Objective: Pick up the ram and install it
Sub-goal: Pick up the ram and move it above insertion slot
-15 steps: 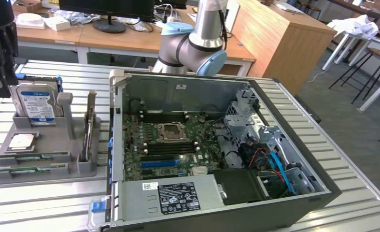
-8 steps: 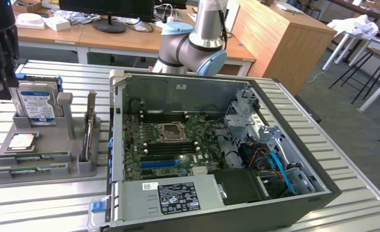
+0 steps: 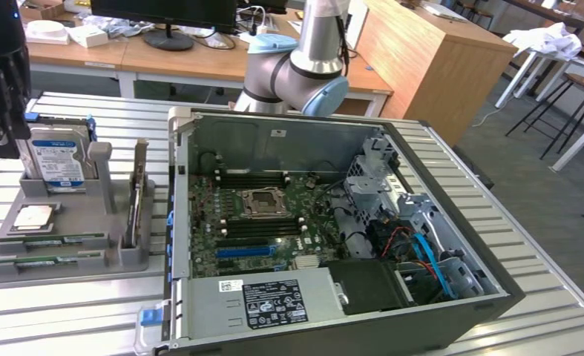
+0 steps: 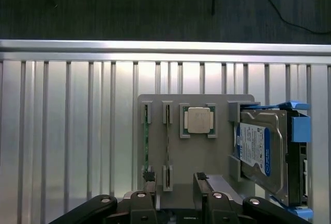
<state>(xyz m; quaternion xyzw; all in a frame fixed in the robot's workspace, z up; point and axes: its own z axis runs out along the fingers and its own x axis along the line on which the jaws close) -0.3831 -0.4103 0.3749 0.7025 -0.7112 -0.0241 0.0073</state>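
In the exterior view, the ram (image 3: 49, 242) is lying on its thin edge in a slot of the gray tray (image 3: 74, 222), which is sitting on the slatted desk (image 3: 74, 311) at the exterior view's left. A second stick (image 3: 44, 261) is resting just beside it, on the near side. The CPU chip (image 3: 34, 216) is lying just beyond the ram, and the hard drive (image 3: 59, 156) is standing at the far end of the tray. The computer case (image 3: 271, 141) is lying open at the exterior view's right, well apart from the ram.

In the wrist view, the pincer (image 4: 176, 188) is hanging above the tray with its fingers (image 4: 150, 180) standing wide apart and holding nothing. The ram (image 4: 167, 144) is falling between the two fingers, while the second stick is lying in line with one of them.

I am judging that the pincer is needing to be centred over the ram before going down, so that one finger is entering the narrow gap between the sticks without pushing the neighbour. The chip is also sitting close on the other side.
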